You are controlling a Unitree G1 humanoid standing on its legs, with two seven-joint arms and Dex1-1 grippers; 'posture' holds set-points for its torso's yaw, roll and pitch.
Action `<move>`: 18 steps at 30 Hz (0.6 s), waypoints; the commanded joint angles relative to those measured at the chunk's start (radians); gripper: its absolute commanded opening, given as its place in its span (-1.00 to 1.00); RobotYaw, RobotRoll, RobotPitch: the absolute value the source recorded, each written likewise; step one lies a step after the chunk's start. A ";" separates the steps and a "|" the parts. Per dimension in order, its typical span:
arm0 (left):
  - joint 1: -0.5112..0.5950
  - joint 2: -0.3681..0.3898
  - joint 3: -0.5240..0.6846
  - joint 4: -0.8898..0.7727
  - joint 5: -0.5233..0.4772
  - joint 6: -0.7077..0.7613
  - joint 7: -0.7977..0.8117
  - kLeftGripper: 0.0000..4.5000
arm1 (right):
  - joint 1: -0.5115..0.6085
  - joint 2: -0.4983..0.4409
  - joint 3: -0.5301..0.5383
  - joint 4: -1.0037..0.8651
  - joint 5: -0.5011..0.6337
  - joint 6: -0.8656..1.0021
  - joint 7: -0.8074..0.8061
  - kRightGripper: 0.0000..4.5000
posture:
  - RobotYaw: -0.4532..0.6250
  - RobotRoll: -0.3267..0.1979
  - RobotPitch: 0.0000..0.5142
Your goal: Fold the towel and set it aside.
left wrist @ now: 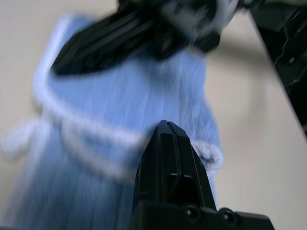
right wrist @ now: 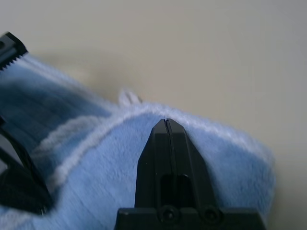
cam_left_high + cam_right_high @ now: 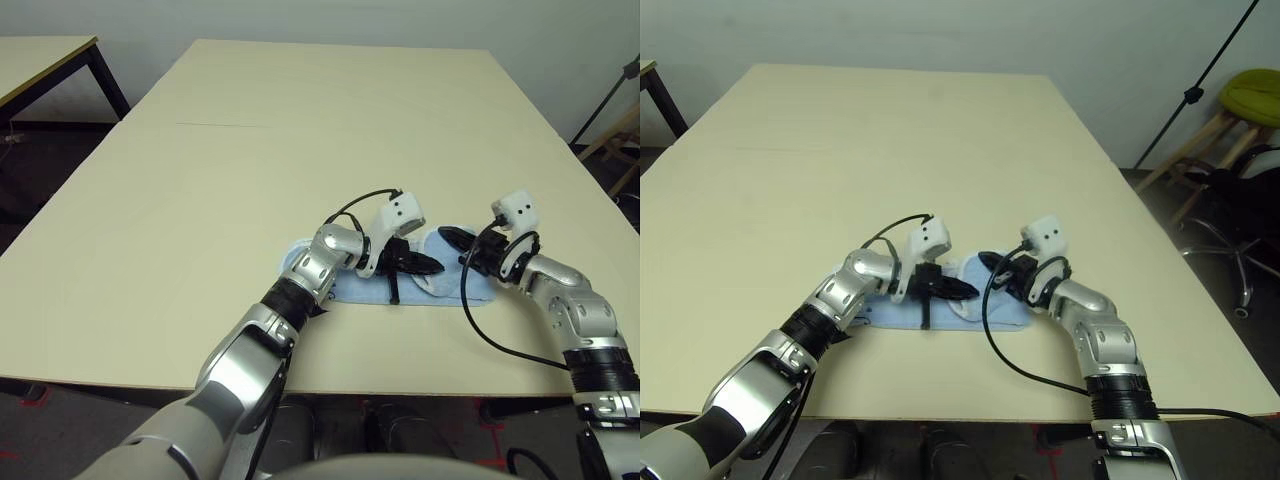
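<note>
The light blue towel (image 3: 355, 290) lies in a narrow folded strip near the table's front edge, its white stitched edging showing. My left gripper (image 3: 435, 266) is shut and rests low over the middle of the strip, pointing right. My right gripper (image 3: 446, 235) is shut too, pointing left over the strip's right part, its tip close to the left one. In the left wrist view the shut fingertips (image 1: 165, 125) lie against a white-edged fold of the towel (image 1: 144, 96). In the right wrist view the shut fingertips (image 2: 166, 122) sit at the towel's (image 2: 230, 153) white edge, with no cloth seen between them.
The wide beige table (image 3: 300, 130) stretches away bare behind the towel. A second table (image 3: 40, 60) stands at the far left. To the right, beyond the table, are a green stool (image 3: 1252, 95), a black stand (image 3: 1200, 85) and an office chair (image 3: 1240, 250).
</note>
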 commanded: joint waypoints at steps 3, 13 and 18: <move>0.043 0.037 -0.019 -0.023 0.030 0.037 -0.009 -0.99 | 0.032 -0.033 0.013 0.020 -0.047 0.035 -0.007 -1.00 | 0.00 0.25 -0.64; 0.117 0.080 0.189 -0.409 -0.142 0.395 0.118 -0.71 | -0.003 -0.038 -0.067 -0.124 0.080 0.031 0.077 -0.72 | -0.01 0.25 -0.64; 0.211 0.173 0.354 -0.729 -0.276 0.721 0.226 0.08 | -0.017 -0.074 -0.098 -0.196 0.148 0.033 0.154 0.12 | -0.01 0.25 -0.64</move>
